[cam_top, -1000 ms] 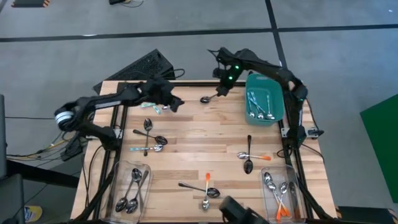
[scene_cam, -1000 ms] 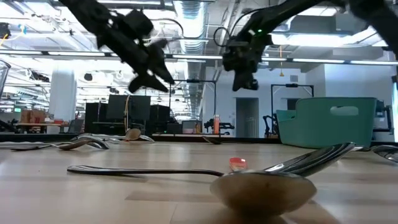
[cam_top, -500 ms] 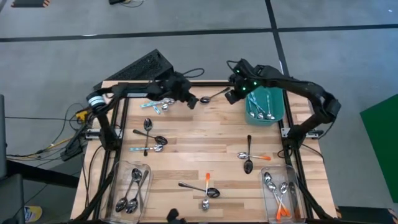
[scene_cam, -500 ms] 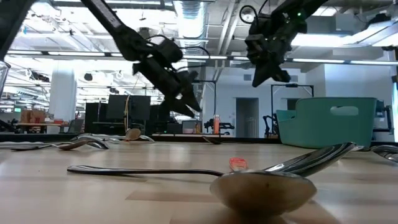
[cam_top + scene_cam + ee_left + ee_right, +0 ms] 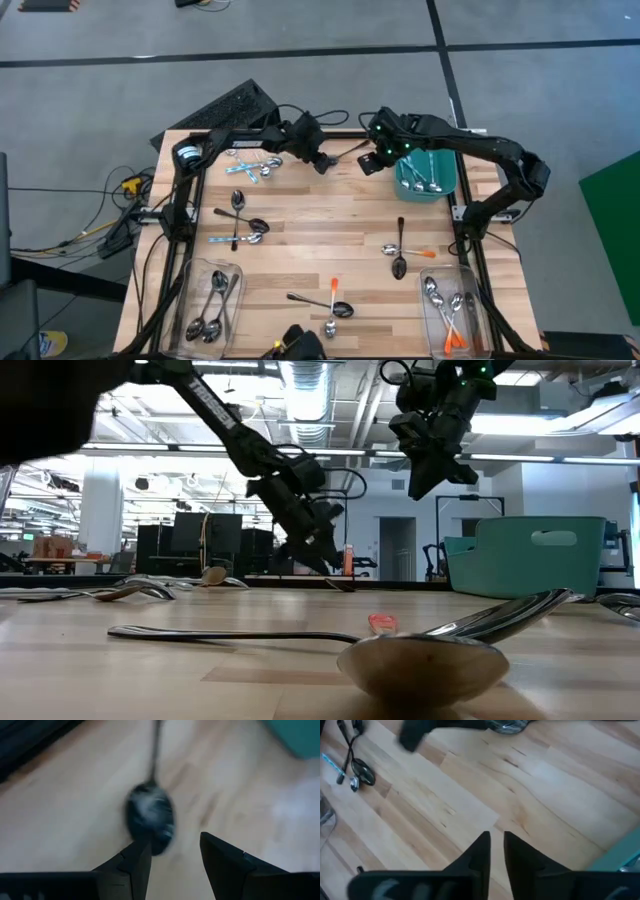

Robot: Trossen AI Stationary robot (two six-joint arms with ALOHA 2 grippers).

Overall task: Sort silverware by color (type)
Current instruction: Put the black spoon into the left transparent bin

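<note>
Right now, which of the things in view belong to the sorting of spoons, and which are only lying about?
Belong to the job:
loose spoons on the table;
teal tub, left clear bin, right clear bin, all holding spoons.

Lying about:
black keyboard beyond the table;
floor cables.

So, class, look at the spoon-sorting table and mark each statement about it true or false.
1. The teal tub has spoons in it. True.
2. The left gripper is open above a dark spoon lying on the table. True.
3. The clear bin on the left arm's side holds orange-handled spoons. False: it holds plain dark ones; the orange-handled spoons are in the clear bin on the right arm's side.
4. The right gripper is carrying a spoon. False: nothing is between its fingers.
</note>
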